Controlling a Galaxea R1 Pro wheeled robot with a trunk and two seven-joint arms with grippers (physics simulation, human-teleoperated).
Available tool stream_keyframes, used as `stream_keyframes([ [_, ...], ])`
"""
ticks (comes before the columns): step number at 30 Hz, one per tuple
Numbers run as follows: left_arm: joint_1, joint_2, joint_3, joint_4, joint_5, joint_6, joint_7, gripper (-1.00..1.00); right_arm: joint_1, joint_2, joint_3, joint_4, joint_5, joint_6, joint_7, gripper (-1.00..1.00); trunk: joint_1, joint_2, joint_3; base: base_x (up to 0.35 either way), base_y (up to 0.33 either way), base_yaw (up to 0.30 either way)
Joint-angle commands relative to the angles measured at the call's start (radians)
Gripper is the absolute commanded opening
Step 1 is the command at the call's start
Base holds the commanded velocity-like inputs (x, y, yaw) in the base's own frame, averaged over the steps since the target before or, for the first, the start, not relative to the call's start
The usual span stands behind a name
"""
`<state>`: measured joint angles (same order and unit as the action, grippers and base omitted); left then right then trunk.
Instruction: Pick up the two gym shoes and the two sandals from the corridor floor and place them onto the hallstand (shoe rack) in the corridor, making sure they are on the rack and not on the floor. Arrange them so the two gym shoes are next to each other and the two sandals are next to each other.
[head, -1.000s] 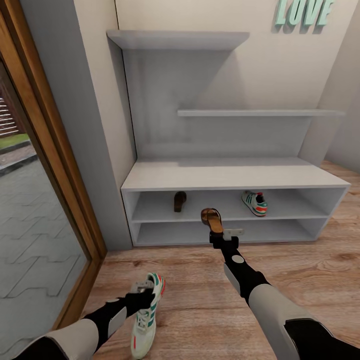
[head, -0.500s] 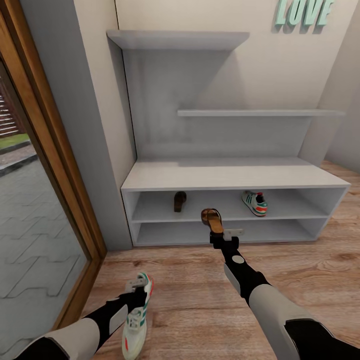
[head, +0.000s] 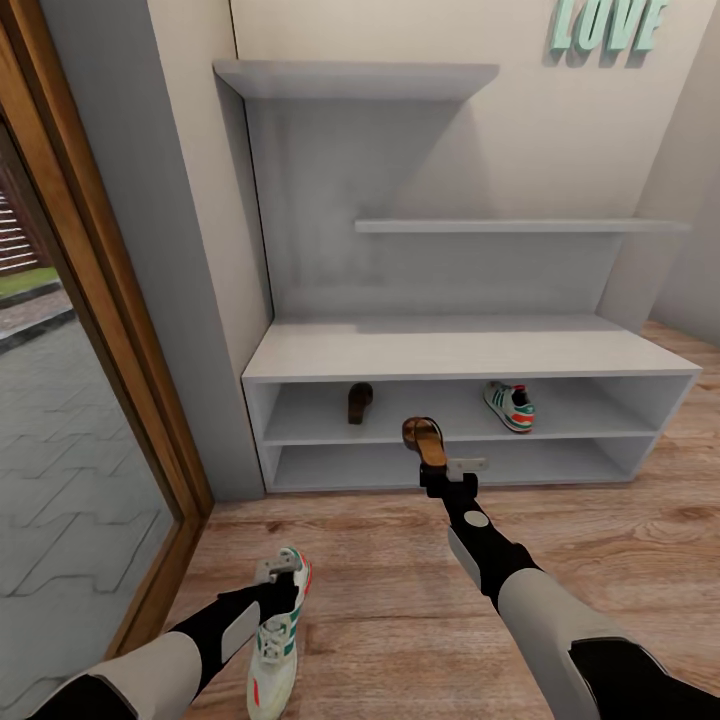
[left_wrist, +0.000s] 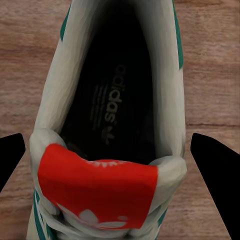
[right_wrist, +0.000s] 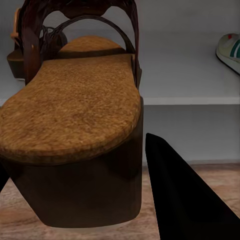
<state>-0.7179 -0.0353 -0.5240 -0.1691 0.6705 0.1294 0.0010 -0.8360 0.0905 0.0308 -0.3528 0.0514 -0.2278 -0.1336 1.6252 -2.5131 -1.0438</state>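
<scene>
One gym shoe (head: 277, 650), white with teal stripes and a red tongue, is held above the corridor floor (head: 400, 620) at lower left. My left gripper (head: 274, 573) holds it, with its fingers (left_wrist: 215, 170) on either side of the gym shoe's (left_wrist: 107, 120) opening. My right gripper (head: 446, 470) is shut on a brown sandal (head: 425, 438), gripping its heel end (right_wrist: 75, 150) in front of the hallstand (head: 450, 350). On the rack's upper low shelf, the other sandal (head: 360, 402) lies at the left and the other gym shoe (head: 510, 406) at the right.
A wood-framed glass door (head: 90, 400) runs along the left, with a grey wall corner (head: 190, 300) beside the rack. Teal letters (head: 605, 25) hang on the wall above the stepped shelves (head: 520, 226). Bare plank floor lies between my arms.
The gym shoe and my left gripper holding it have shifted left. The right arm and its sandal have not moved.
</scene>
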Motion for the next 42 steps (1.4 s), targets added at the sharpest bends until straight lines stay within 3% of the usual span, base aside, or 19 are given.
stream_keyframes([
  [1,0.000,0.000,0.000,0.000,-0.001,0.001,0.000,-1.00,0.000,0.000,0.000,0.000,-0.002,0.000,0.002,-1.00,0.000,0.000,0.000,0.000,0.000,0.000],
  [31,0.000,0.000,-0.003,-0.001,-0.002,0.001,0.002,-1.00,0.000,-0.001,0.003,-0.009,0.002,-0.003,0.000,-1.00,0.000,0.000,0.000,0.000,0.051,0.000],
  [42,0.000,0.000,-0.004,-0.001,-0.002,0.001,0.001,-1.00,0.000,-0.001,0.003,-0.029,0.004,-0.036,-0.001,-1.00,0.000,0.000,0.000,0.000,0.000,0.000],
])
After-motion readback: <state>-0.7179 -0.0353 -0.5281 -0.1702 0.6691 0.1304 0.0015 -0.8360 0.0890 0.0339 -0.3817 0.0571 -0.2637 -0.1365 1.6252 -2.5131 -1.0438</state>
